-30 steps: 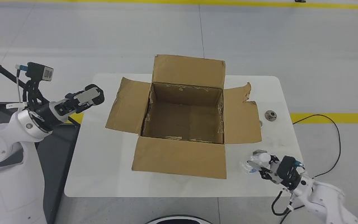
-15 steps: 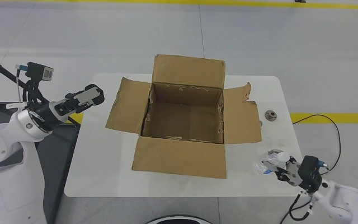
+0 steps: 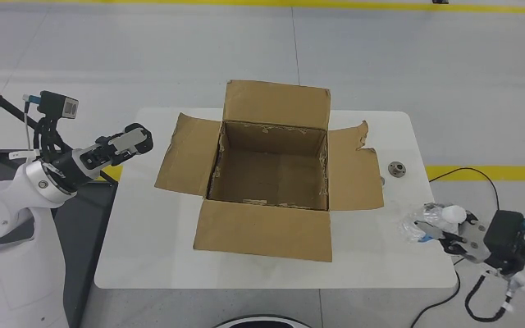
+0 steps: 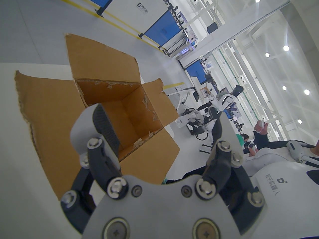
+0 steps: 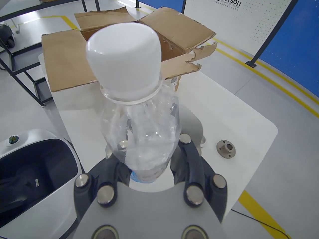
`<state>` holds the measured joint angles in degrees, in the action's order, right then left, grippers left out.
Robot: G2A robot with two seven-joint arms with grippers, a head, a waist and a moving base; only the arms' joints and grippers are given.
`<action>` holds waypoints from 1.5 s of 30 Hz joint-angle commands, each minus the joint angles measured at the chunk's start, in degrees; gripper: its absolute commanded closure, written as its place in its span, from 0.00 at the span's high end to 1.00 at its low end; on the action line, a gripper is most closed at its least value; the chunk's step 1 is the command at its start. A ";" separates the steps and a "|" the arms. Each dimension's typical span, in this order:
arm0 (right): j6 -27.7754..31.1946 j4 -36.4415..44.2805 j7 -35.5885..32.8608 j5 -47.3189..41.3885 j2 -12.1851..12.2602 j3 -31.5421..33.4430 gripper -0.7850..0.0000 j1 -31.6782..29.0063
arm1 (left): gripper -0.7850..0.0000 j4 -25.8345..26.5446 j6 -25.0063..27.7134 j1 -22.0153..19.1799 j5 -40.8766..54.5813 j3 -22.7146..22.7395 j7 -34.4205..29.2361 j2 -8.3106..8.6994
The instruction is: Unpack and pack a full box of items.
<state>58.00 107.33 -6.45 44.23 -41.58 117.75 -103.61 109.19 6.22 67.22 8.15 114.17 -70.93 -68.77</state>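
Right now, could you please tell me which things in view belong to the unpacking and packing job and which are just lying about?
Part of the job:
open cardboard box
clear bottle with white cap, held by the right end effector
left end effector, open

Lying about:
small metal flange on the table

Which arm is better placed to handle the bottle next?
Right, most likely. The right gripper is shut on the clear bottle near the table edge, while the left gripper hangs open and empty beyond the box on its opposite side.
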 commanded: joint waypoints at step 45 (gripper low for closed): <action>-6.69 13.34 -41.03 -25.10 9.00 -2.95 0.00 20.97 | 1.00 0.00 0.00 0.00 0.00 0.00 0.00 0.00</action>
<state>51.61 120.50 -47.81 19.61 -32.73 115.40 -83.41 109.19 6.22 67.22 8.15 114.17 -70.93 -68.77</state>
